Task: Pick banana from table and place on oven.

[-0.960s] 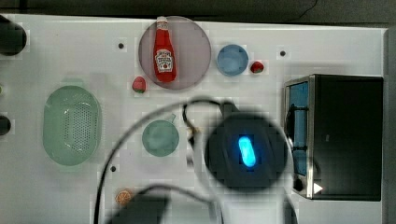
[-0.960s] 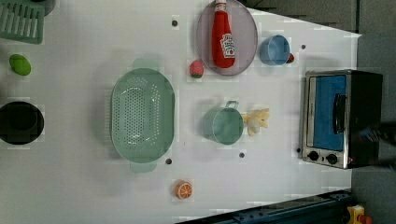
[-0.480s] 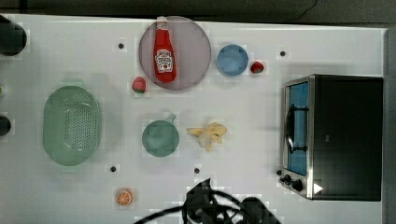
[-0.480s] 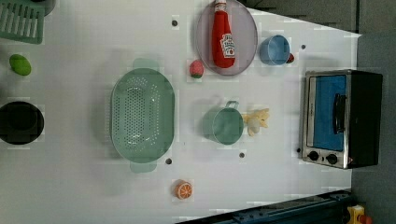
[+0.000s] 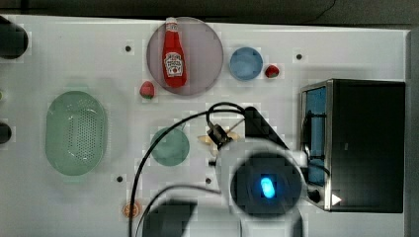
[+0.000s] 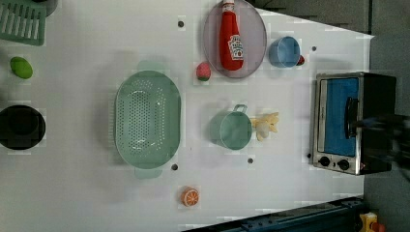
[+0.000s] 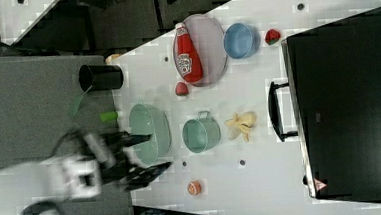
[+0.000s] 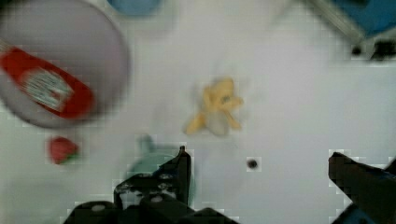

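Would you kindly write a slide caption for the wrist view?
Open gripper above the white table, the banana lying ahead beside the green cup.

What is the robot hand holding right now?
Nothing. The hand is open and empty, and the banana lies on the table apart from it.

honestly nothing here you can actually read. the ketchup bottle [image 5: 174, 58] lying on the round plate [image 5: 207, 49] has a white label with some print on it, but the letters are way too mushy. there's a little triangle sticker on the oven [image 5: 336, 199] corner, can't tell what it shows
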